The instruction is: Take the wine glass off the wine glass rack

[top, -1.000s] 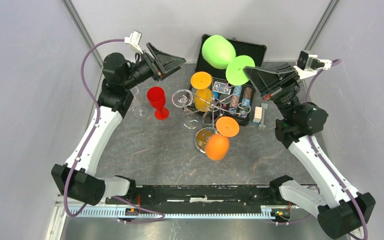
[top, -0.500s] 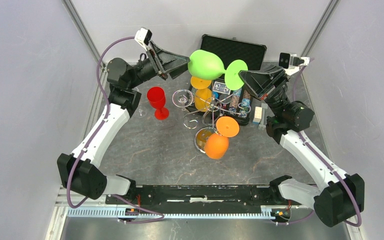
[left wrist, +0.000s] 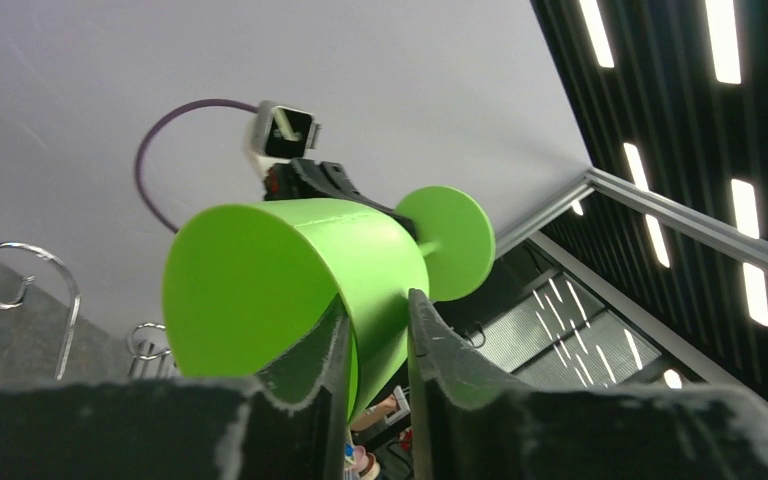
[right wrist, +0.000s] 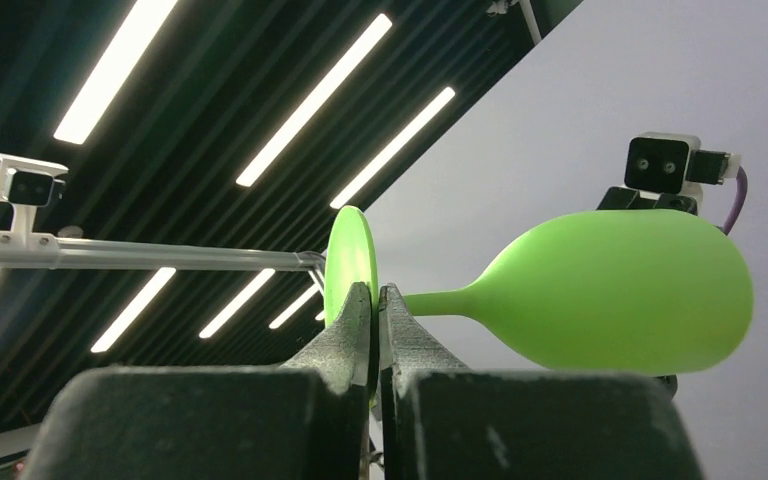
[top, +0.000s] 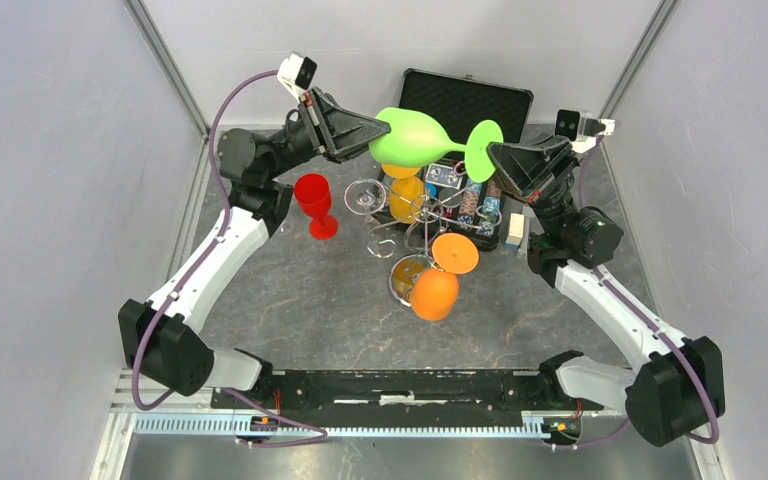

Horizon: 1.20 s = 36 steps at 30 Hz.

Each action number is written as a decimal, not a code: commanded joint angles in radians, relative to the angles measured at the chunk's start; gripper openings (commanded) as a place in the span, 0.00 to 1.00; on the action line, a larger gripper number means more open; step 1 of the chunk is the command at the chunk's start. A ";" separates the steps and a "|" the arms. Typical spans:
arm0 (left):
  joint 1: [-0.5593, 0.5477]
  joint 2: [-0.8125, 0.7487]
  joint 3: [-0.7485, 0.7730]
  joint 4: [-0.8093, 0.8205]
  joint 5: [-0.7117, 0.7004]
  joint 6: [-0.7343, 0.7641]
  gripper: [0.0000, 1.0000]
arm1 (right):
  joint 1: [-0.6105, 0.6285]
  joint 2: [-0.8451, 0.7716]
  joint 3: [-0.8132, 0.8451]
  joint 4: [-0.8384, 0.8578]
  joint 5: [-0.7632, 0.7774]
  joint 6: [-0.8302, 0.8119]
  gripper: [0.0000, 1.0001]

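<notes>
Passing the green wine glass across looks like the step in hand. It hangs on its side in the air over the far part of the table, clear of the wine glass rack. The right gripper is pinched tight on the edge of the foot. The left gripper is drawn in narrow on the bowl's wall at the rim, one finger inside and one outside.

The left grip should be firm before the right lets go. Squeeze gently, since a thin rim may flex or slip.

The green bowl is empty. The rack holds an orange glass upside down on its near side, and another on its far side. A red glass stands upright to the rack's left. The open black case behind holds small items, too small to name.
</notes>
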 commanded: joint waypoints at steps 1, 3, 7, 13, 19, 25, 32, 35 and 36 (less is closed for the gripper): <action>-0.029 -0.026 0.008 0.128 0.062 -0.082 0.09 | 0.003 0.029 -0.040 0.042 0.033 0.003 0.00; -0.032 -0.036 0.006 0.128 0.065 -0.076 0.03 | 0.003 0.028 -0.048 0.043 0.039 0.007 0.00; -0.033 -0.047 0.007 0.130 0.082 -0.059 0.02 | 0.003 0.026 -0.064 0.040 0.053 0.010 0.00; -0.039 -0.052 0.013 0.130 0.114 -0.036 0.24 | 0.003 0.026 -0.089 0.032 0.073 0.028 0.00; -0.046 -0.056 0.014 0.130 0.134 -0.013 0.31 | 0.003 0.041 -0.131 0.025 0.100 0.075 0.00; -0.055 -0.061 0.025 0.129 0.154 0.011 0.13 | 0.003 0.057 -0.133 0.040 0.099 0.092 0.00; -0.055 -0.120 0.043 0.158 0.122 0.088 0.02 | 0.002 0.038 -0.122 0.007 0.078 0.029 0.23; -0.055 -0.202 0.082 -0.077 0.086 0.310 0.02 | -0.001 0.019 -0.107 -0.024 0.059 -0.032 0.43; -0.055 -0.228 0.100 -0.218 0.065 0.403 0.02 | -0.003 0.015 -0.096 -0.042 0.042 -0.058 0.48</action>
